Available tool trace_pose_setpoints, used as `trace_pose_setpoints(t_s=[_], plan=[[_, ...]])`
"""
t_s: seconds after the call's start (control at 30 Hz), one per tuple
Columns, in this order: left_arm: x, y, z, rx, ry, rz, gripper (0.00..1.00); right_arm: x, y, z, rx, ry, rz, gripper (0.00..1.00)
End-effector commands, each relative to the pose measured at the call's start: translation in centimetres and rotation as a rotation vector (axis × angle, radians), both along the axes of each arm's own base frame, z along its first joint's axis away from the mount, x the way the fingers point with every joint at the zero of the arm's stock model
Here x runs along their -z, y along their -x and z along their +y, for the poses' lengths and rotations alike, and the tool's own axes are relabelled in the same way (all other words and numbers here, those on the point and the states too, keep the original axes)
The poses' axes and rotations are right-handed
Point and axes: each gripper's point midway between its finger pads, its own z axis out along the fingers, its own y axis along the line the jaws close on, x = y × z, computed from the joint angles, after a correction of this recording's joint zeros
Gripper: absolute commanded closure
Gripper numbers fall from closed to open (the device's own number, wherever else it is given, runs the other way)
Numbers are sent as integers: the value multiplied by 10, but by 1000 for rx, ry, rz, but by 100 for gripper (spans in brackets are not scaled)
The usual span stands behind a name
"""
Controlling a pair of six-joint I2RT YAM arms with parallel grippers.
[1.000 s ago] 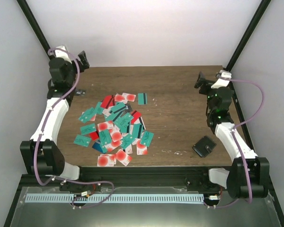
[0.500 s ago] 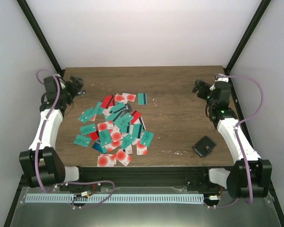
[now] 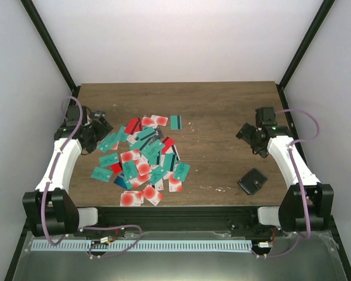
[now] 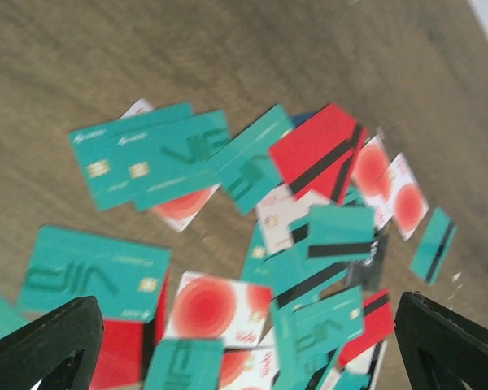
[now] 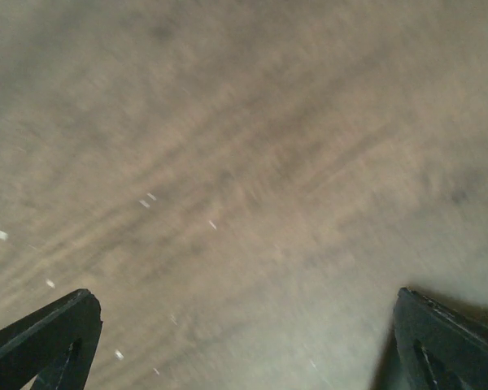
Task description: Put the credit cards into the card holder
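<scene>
The credit cards (image 3: 143, 155) lie in a loose overlapping pile left of the table's middle: teal, red, and white with a red circle. One teal card (image 3: 175, 122) lies apart behind the pile. The left wrist view shows the credit cards (image 4: 228, 309) spread below my open left gripper (image 4: 244, 353), which holds nothing. In the top view my left gripper (image 3: 100, 130) hovers at the pile's left edge. The black card holder (image 3: 252, 181) lies closed at the near right. My right gripper (image 3: 246, 132) is open over bare wood, behind the holder; its wrist view shows only wood between the fingertips (image 5: 451, 341).
The wooden table (image 3: 222, 117) is walled by white panels at the back and both sides, with black posts in the back corners. A black rail (image 3: 175, 216) runs along the near edge between the arm bases.
Both arms have swung down from the back corners. The left gripper came forward to the pile's left edge, the right gripper forward and lower toward the card holder. Both stayed open.
</scene>
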Motion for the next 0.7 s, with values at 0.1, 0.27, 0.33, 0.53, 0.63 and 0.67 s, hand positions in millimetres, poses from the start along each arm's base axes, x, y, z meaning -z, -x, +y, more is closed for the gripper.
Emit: trace_pose_setpoints(t_s=[0.1,0.27,0.33,0.53,0.63,0.67], plan=[[18,55,-15,154,-7,87,0,39,97,-14,232,-20,338,0],[20,73,-38,242,22,85,0,54,129,-21,306,1,386,0],[23,80,-47,275,37,81,0,62,133,-18,306,-22,384,0],[25,99,-77,388,54,82,5,82,134,-12,306,-60,382,2],[20,104,-88,431,40,76,5,99,142,-11,320,-62,435,2],[17,106,-90,440,35,72,5,104,143,-10,321,-62,445,2]])
